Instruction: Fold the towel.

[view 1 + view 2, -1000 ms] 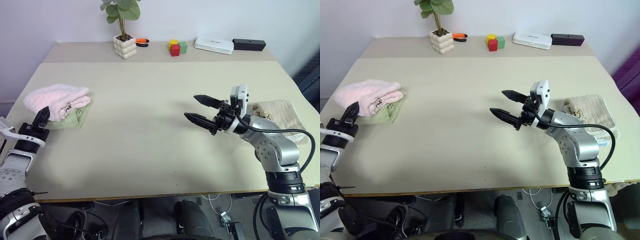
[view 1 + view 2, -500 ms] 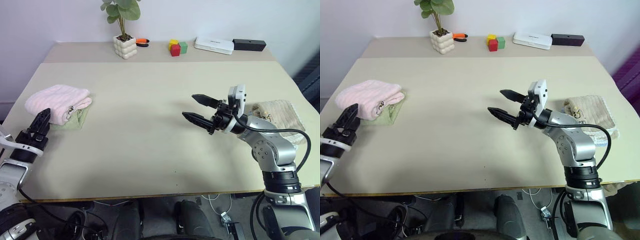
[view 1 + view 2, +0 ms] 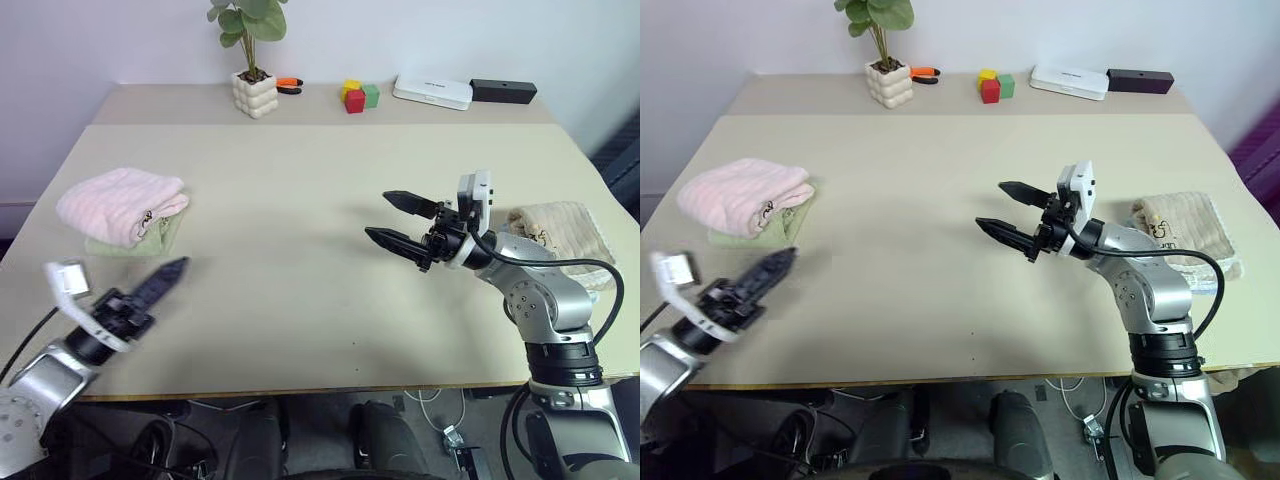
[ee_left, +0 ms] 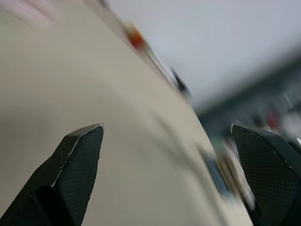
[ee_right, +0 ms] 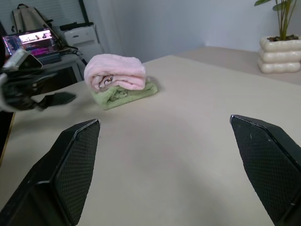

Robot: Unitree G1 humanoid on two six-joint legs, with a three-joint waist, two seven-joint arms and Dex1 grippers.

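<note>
We see the pale pink fluffy terry-cloth towel point(image 3: 121, 204) already folded, lying on a light green towel point(image 3: 150, 240) near the table's point(image 3: 300, 180) left edge. Little seems left. Both the left end effector point(image 3: 160, 282) and right end effector point(image 3: 398, 222) are spread, empty, with wide free table between them.

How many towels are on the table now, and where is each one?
3. The pink towel lies folded on top of the green towel, near the table's left edge. The beige towel lies near the right edge, behind the right arm.
</note>
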